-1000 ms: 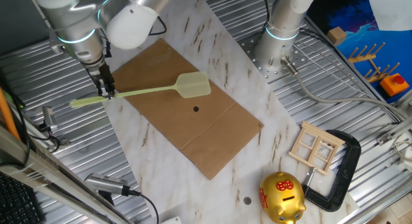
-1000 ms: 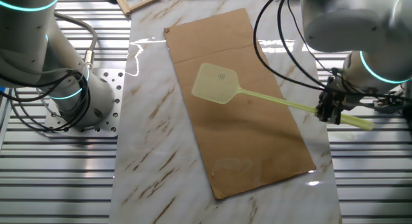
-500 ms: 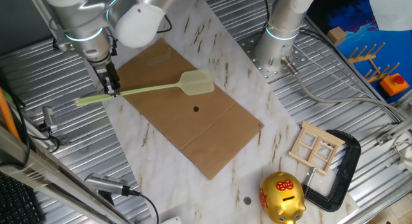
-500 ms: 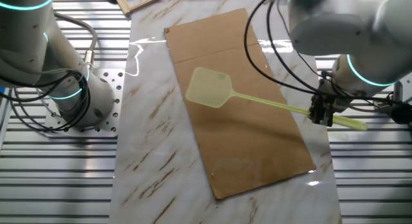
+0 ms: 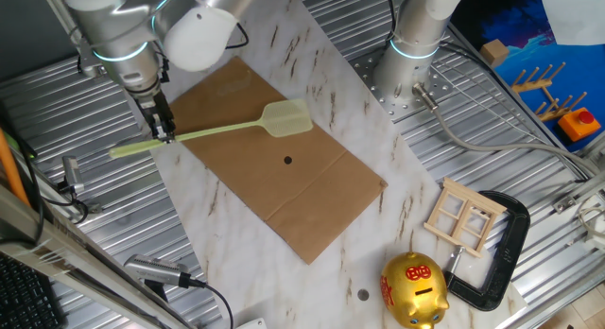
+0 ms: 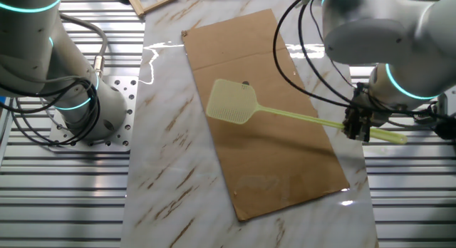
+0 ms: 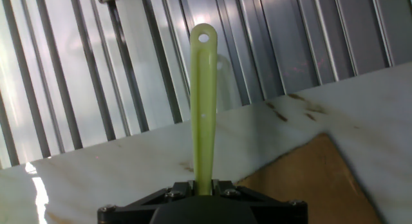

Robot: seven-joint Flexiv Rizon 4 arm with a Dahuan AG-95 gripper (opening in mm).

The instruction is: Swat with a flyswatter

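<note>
The pale yellow-green flyswatter point(image 5: 227, 129) is held above the brown sheet point(image 5: 284, 178), its mesh head point(image 5: 287, 120) over the sheet's upper part, just above a small dark spot point(image 5: 287, 160). My gripper point(image 5: 164, 129) is shut on the handle near its free end, at the sheet's left edge. In the other fixed view the head point(image 6: 231, 102) hangs over the sheet point(image 6: 271, 134) and the gripper point(image 6: 356, 125) grips the handle point(image 6: 299, 118) at the right. In the hand view the handle end point(image 7: 204, 95) with its hole sticks out beyond the gripper point(image 7: 204, 185).
A second arm's base point(image 5: 406, 64) stands at the back. A golden piggy bank point(image 5: 413, 289), a black clamp point(image 5: 501, 249) and a small wooden frame point(image 5: 465, 216) lie at front right. Ribbed metal point(image 5: 85, 225) surrounds the marble slab point(image 5: 397, 178).
The gripper shifted slightly, carrying the swatter; the head moved a little left over the sheet, then barely moved in the last half second.
</note>
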